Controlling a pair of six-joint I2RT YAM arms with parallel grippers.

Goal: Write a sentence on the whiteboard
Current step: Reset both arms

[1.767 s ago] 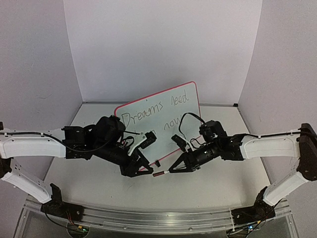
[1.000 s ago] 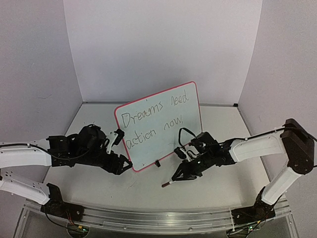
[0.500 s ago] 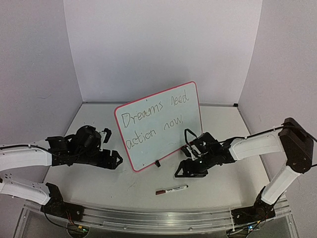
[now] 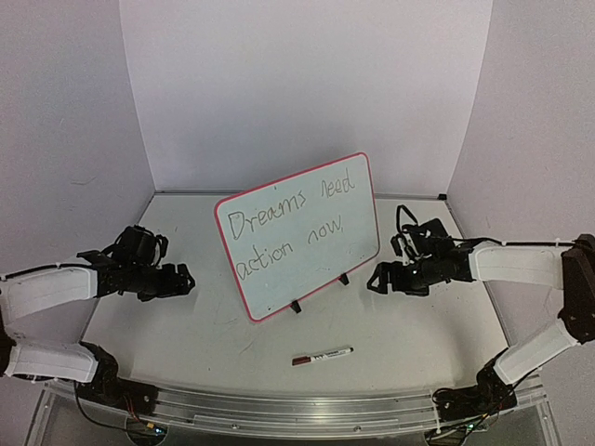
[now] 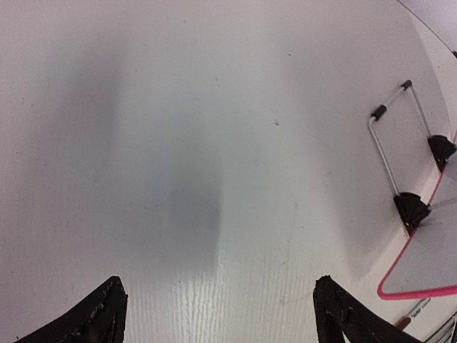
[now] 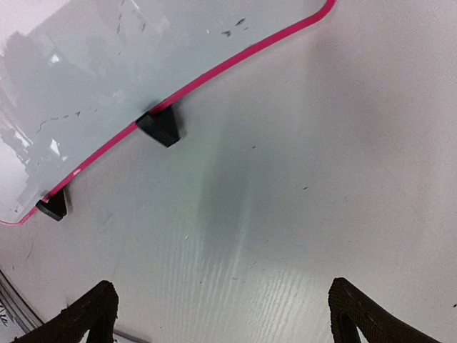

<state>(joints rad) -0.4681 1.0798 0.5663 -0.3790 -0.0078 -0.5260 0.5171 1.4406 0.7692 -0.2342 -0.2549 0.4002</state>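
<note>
The left end effector [image 4: 178, 279] sits low over the surface [image 4: 214, 344], well left of the whiteboard [image 4: 297, 232]. In its wrist view its fingers are spread wide with nothing between them [image 5: 221, 321]. The whiteboard stands propped in the middle, tilted, its lower left corner nearest the arms. The sentence [image 4: 290, 223] fills two lines, "Dreams need" over "action now,". In front of the board, apart from both arms, a marker [image 4: 322, 356] lies flat on the surface. The right end effector [image 4: 376, 277] is near the board's lower right edge, also wide and empty [image 6: 225, 321], with the red frame and the black feet [image 6: 161, 128] close ahead in its view.

With the words down and the marker released, the writing looks done and the step is likely clearing both arms away. To do it well:
- draw each arm back and outward, away from the frame
- give the right arm most care, since it is closest to the feet and a nudge could tip the board
- keep off the glossy face so the ink stays unsmeared
- leave the marker where it lies
</note>
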